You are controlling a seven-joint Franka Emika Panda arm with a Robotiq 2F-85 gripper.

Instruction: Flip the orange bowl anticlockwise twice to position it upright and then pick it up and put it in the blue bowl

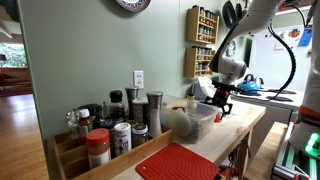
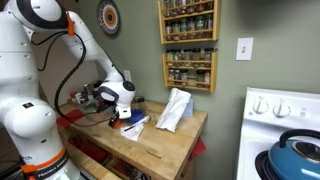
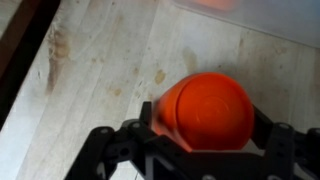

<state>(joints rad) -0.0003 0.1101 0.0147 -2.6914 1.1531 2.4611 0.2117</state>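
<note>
The orange bowl [image 3: 205, 110] lies tipped on the wooden counter [image 3: 100, 60], its rounded underside turned toward the wrist camera. My gripper [image 3: 205, 114] straddles it, with one black finger [image 3: 140, 135] against its left side and the other against its right side, so the bowl fills the gap. In both exterior views the gripper [image 1: 218, 98] [image 2: 124, 112] is low over the counter, and a bit of orange shows at its tip. I can make out the blue bowl in the second exterior view.
A clear plastic tub [image 1: 195, 120] stands beside the gripper. A row of spice jars [image 1: 115, 125] and a red ribbed mat [image 1: 180, 162] occupy the counter's other end. A white bag [image 2: 175, 108] stands near the wall. A stove with a blue kettle [image 2: 295, 150] adjoins the counter.
</note>
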